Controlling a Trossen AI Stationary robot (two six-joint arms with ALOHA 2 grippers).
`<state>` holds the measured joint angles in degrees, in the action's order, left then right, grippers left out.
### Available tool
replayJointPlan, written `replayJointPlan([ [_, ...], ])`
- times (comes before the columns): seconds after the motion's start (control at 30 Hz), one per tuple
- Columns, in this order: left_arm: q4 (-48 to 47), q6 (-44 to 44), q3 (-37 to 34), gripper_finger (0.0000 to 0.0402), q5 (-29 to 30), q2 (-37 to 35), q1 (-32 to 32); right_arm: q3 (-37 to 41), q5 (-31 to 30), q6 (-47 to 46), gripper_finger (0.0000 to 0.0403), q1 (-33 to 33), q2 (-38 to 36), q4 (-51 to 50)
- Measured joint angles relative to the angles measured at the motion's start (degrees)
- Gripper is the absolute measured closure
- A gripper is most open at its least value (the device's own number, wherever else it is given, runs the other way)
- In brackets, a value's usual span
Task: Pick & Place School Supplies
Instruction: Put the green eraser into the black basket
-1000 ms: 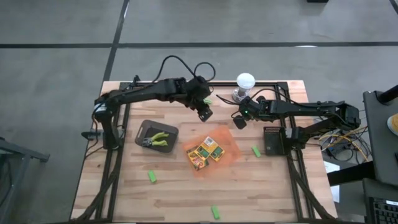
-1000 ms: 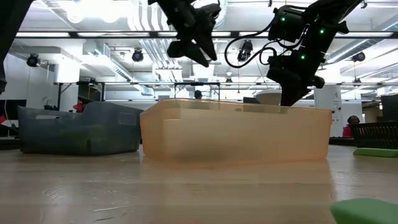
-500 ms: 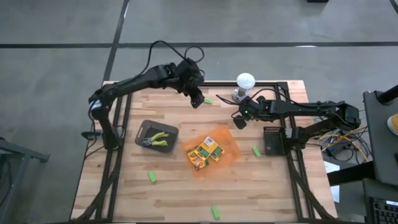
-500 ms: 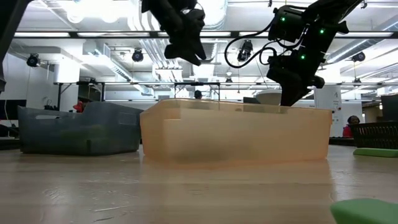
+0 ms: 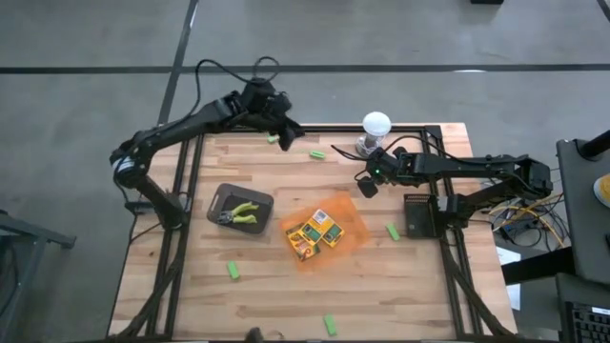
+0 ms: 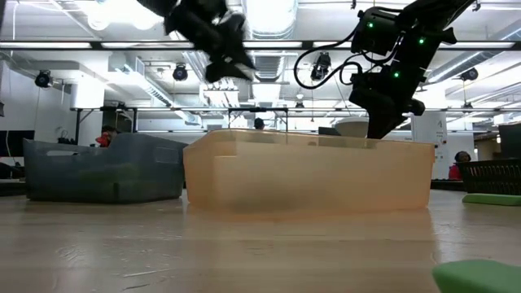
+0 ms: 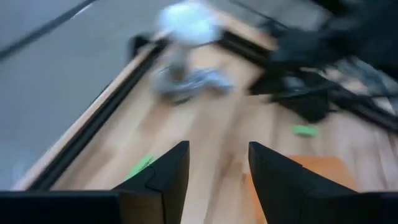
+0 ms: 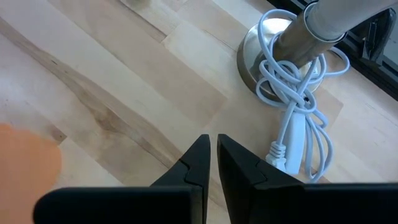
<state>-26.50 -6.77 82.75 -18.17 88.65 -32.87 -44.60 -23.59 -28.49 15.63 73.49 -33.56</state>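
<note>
Yellow/green crayon boxes [image 5: 315, 233]: packed together inside orange tray [image 5: 348, 221], mid table; neither gripper on them.
Green stubs: one [image 5: 317, 153] on wood nr far edge; one [image 5: 392, 231] just right of tray; one [image 5: 233, 271] front-left; one [image 5: 330, 325] at front edge; small one [image 5: 273, 139] at far rail by L gripper.
Plier tools [image 5: 240, 214]: lie in dark grey bin [image 5: 222, 197], left of tray.
L gripper [image 5: 282, 134]: over far table rail, raised. Wrist view: fingers [image 7: 160, 180] apart w/ clear gap, nothing between them, touching nothing.
R gripper [image 5: 366, 184]: above bare wood between lamp [image 5: 375, 127] and tray, raised. Wrist view: fingers [image 8: 196, 163] pressed nearly together, closed on nothing.
Edges/room: black frame rail [image 5: 181, 205] runs along table sides + far edge. Wide bare wood [image 5: 381, 286] front-right and between bin and far rail. Black box [image 5: 417, 214] at right edge nr R arm.
High view only: all stubs, tray contents, bin contents.
Low view only: tray wall [image 6: 309, 175] and bin wall [image 6: 98, 171] side-on, contents hidden; L gripper hangs well above tray rim, R gripper tip down at about rim line; L gripper blurred; room w/ ceiling lights behind.
L wrist view: blurred; lamp, a stub [image 7: 141, 165], orange tray corner [image 7: 323, 171] visible.
R wrist view: lamp base w/ coiled white cable [image 8: 292, 106] close ahead; orange tray edge [image 8: 25, 158] at side.
</note>
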Motion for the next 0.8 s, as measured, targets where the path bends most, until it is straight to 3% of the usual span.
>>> replayJointPlan([
  [0.1,-0.3,-5.5,-4.5,0.0232,3.4,-1.5,-3.0,0.0,0.0,0.0,0.0376,0.0,0.0,0.0],
  [0.2,-2.3,-4.4,-5.4,0.0232,3.7,-1.6,-5.5,0.0,0.0,0.0,0.0376,0.0,0.0,0.0],
  [0.53,-11.6,3.3,-2.1,0.0232,10.9,1.9,-9.4,0.0,0.0,0.0,0.0376,0.0,0.0,0.0],
  [0.8,-12.2,6.1,1.4,0.0232,13.3,11.0,-11.7,0.0,0.0,0.0,0.0376,0.0,0.0,0.0],
])
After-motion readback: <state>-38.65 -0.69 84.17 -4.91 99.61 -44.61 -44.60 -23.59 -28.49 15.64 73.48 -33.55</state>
